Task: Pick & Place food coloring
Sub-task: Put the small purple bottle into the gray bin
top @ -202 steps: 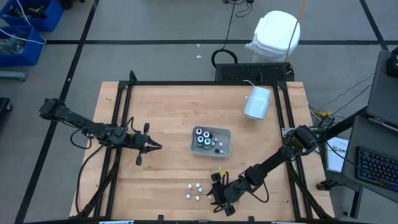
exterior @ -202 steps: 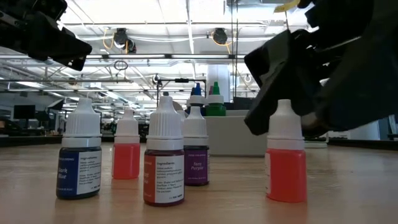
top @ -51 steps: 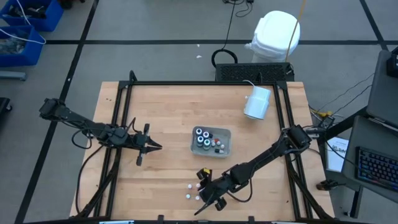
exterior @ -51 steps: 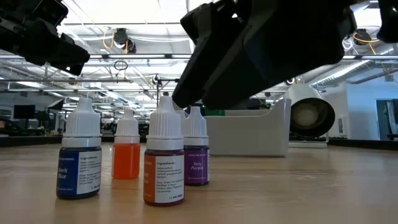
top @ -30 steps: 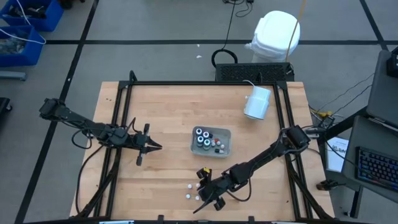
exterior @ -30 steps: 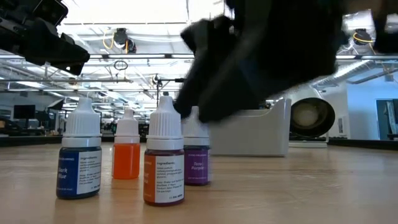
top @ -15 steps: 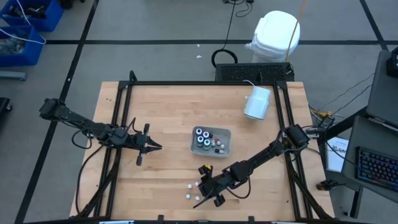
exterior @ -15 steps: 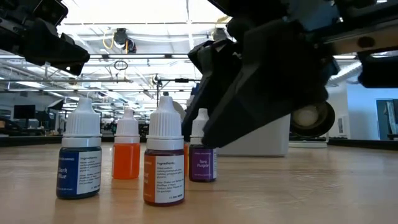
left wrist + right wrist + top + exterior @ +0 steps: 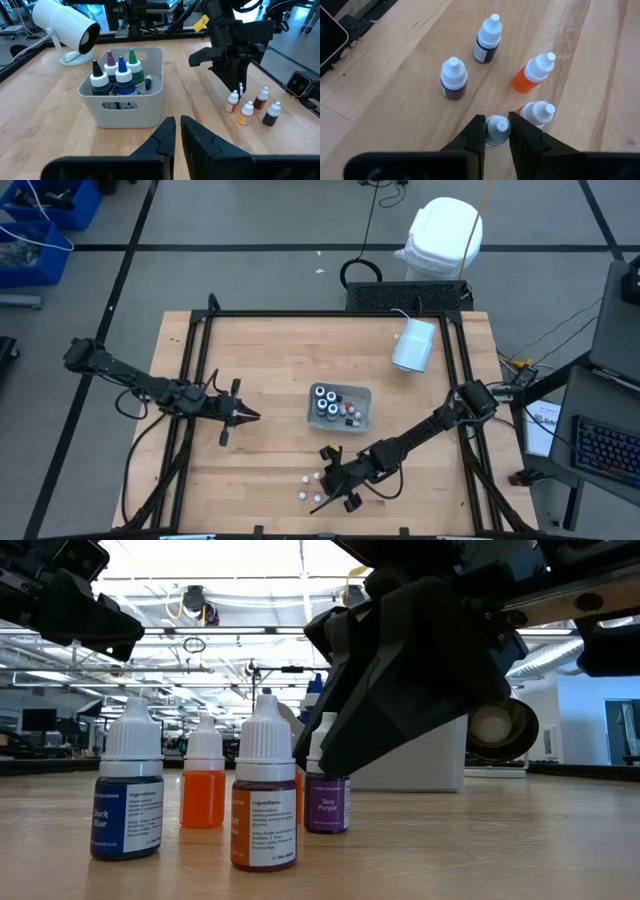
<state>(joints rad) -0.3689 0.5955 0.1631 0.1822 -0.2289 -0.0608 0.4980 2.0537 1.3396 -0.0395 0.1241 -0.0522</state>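
Note:
Several small white-capped food coloring bottles stand upright on the wooden table near its front edge. My right gripper slants down over them and is shut on the purple bottle. A light grey tray at the table's middle holds bigger dark bottles with white, blue and green tops. My left gripper hangs shut, holding nothing, left of the tray. My right gripper pinches the purple bottle's white cap between its two fingers. The fingers come slanting down from above and from the table's right. The bottle stays upright with its base on the table.
A big white cylinder lies at the table's far right. A blue bottle, an orange one and a brown one stand close to the held bottle. A black frame runs along the table's edges.
My right gripper has come down a little toward the far edge and now sits over the purple bottle's cap. That bottle has shifted slightly along the table while staying upright. The other bottles stand as before, except that the red one at the right is gone from its place.

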